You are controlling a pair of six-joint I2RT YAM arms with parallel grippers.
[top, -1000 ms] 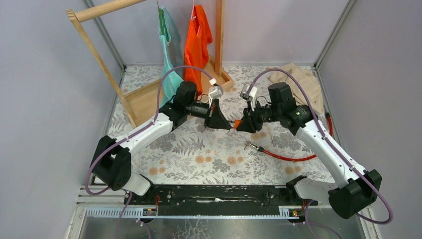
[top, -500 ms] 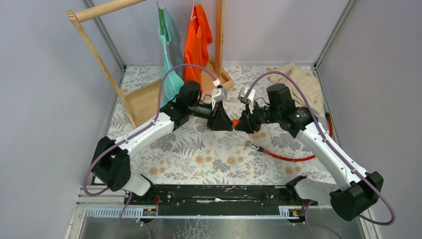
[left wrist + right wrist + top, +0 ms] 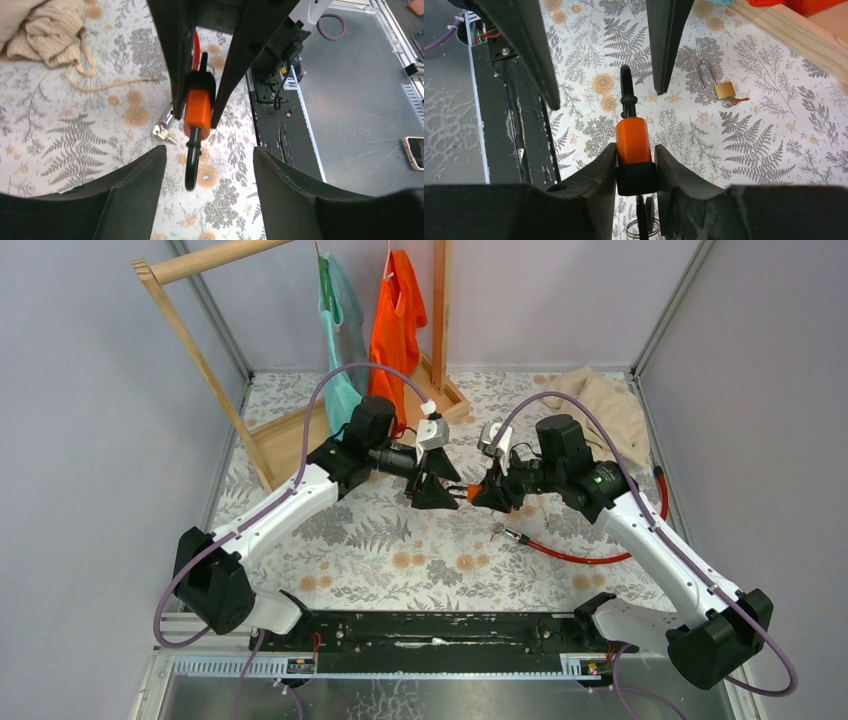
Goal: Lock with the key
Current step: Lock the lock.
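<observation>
The right gripper is closed tight on the orange lock, its two fingers pressing the black collar at the lock's near end, so the lock is held in the air above the worktop. A black shackle sticks straight out of the lock's far end, pointing away from the right gripper and toward the left gripper. The left gripper faces it head-on with its fingers spread wide and the shackle's end between them. The shackle's tip reaches into the space between those fingers without touching either one.

Below and just beyond the right gripper, a small brass padlock lies flat on the worktop with a key in its underside. A red cable curls on the worktop under the right arm.

The worktop is covered with a pale cloth printed with ferns and flowers. Past the left gripper stands a wooden rack hung with a teal shirt and an orange shirt. Behind the right gripper lies a crumpled beige garment. Plain grey walls enclose the space.
</observation>
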